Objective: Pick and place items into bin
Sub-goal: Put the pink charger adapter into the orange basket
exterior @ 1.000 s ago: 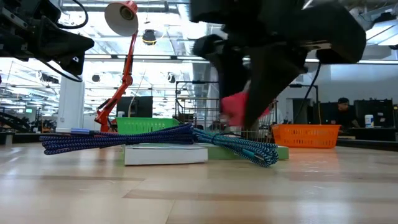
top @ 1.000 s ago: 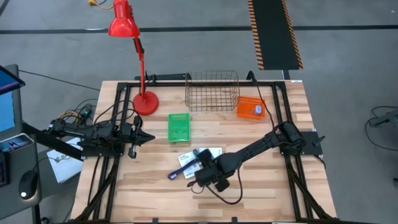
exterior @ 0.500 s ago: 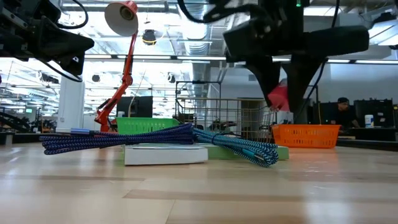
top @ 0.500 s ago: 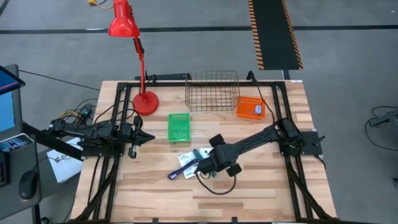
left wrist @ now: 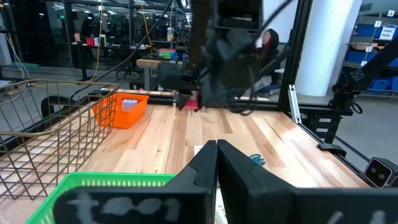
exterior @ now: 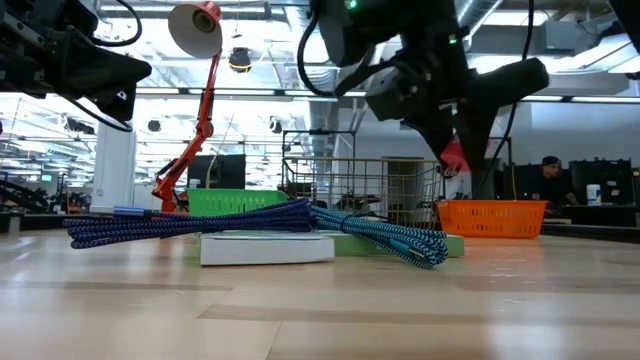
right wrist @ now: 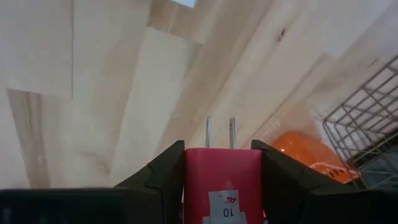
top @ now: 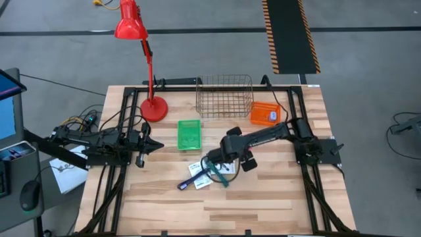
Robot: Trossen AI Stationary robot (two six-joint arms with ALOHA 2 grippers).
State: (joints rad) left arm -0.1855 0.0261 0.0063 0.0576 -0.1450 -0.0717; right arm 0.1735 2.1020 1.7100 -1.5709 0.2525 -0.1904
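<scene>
Pink-red charger plug (right wrist: 222, 183) — boxy, two metal prongs sticking out, small white label with "10" on it — pinched between the right gripper's (right wrist: 222, 163) fingers, held in the air above the table's (top: 276, 197) middle, between the leftover pile and the bins. The low view shows it off the wood, under the right arm.

On the table: two white cards (top: 199, 169), one dark blue braided cable (exterior: 185, 226), one teal braided cable (exterior: 385, 233), the two cables lying across the cards.

Containers, three: one wire basket (top: 224, 96) — nothing seen in it; one orange bin (top: 265, 114) holding a white-and-blue item; one green tray (top: 189, 134), contents can't tell.

One red desk lamp (top: 139, 59) at the back left.

Left gripper (top: 152, 146) parked at the left edge, jaws pressed together, holding nothing.
</scene>
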